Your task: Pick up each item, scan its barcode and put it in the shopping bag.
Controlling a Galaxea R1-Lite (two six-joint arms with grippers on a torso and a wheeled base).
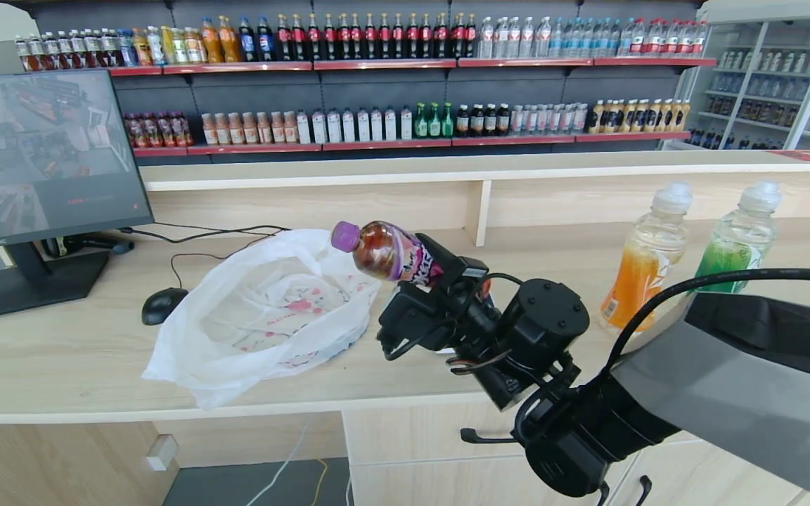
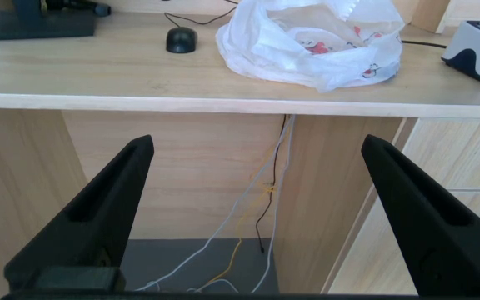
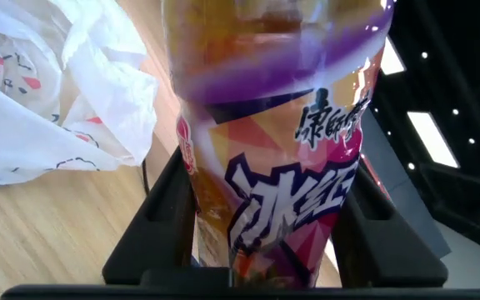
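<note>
Closest to me, the left gripper (image 2: pixel 257 146) is held level before the counter's (image 1: pixel 60 351) near face, a little above the level of its top; its two dark fingers (image 2: pixel 107 208) stand wide apart with nothing between them, and loose cables dangle in the open bay under the counter beyond them.

A little farther in and to the right, the right gripper (image 1: pixel 439 266) is raised above the counter's near edge, its jaws clamped on the lower body of the purple-capped bottle (image 1: pixel 384 251); the bottle is tilted well over, cap up and to the left, and holds a brown drink under a purple and pink label (image 3: pixel 273 125); its cap end hangs just over the right rim of the shopping bag (image 1: pixel 264 316).

The bag, white plastic with a red print, lies crumpled on the countertop left of the gripper, mouth open upwards; seen from the left wrist, a pale box-like device (image 2: pixel 477 46) sits on the counter just right of it.

Left of the bag lies a black mouse (image 1: pixel 164 304), its cord running to the back; farther left stands a monitor (image 1: pixel 39 147) on a black foot.

Far right on the counter stand two upright white-capped bottles side by side, an orange bottle (image 1: pixel 644 267) and a green bottle (image 1: pixel 732 256) to its right.

Behind the counter's raised ledge run shelves (image 1: pixel 391 144) lined with drinks.
</note>
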